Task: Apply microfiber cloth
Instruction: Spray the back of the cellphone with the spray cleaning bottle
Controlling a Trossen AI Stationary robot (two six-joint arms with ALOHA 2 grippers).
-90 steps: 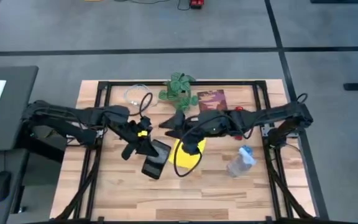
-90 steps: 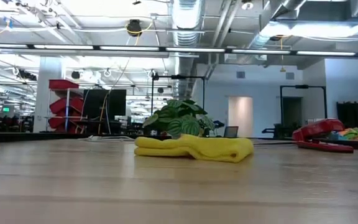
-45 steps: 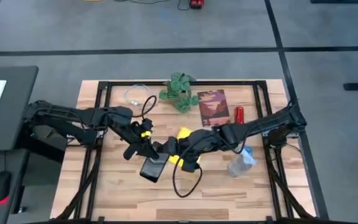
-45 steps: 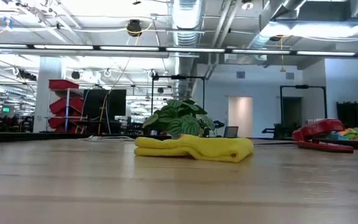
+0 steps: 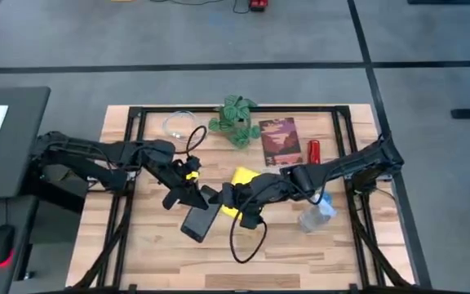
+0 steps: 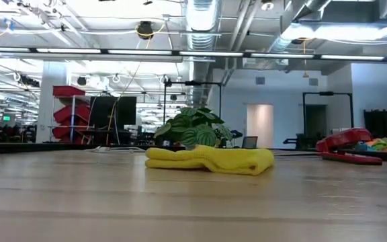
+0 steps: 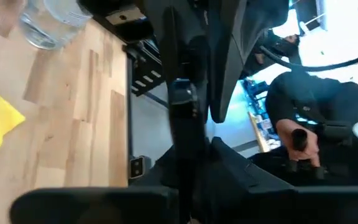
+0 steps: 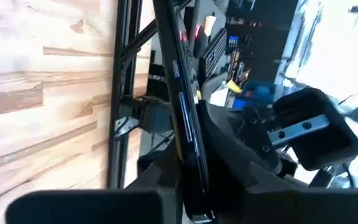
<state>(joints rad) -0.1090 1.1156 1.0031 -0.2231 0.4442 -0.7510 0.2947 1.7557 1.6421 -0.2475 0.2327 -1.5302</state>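
Yellow microfiber cloth [image 5: 241, 181] mid-table; both grippers, left gripper [image 5: 192, 198] and right gripper [image 5: 225, 197], clamp black smartphone [image 5: 196, 224] edges.

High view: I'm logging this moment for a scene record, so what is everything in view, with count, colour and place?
Table: one, light wood in a black frame, centre.
Cloth: one, yellow, mid-table, partly under the right arm.
Phone: one, black, held tilted between the two grippers, left of the cloth.
Plant: one, green, far edge, centre.
Booklet: one, dark red, right of the plant.
Red object: one, small, right of the booklet.
Bottle: one, clear with a blue top, standing right of the cloth.
Coiled white cable: one, left of the plant.
Left gripper: one, dark, at the phone's far end.
Right gripper: one, dark, at the phone, over the cloth's near edge.
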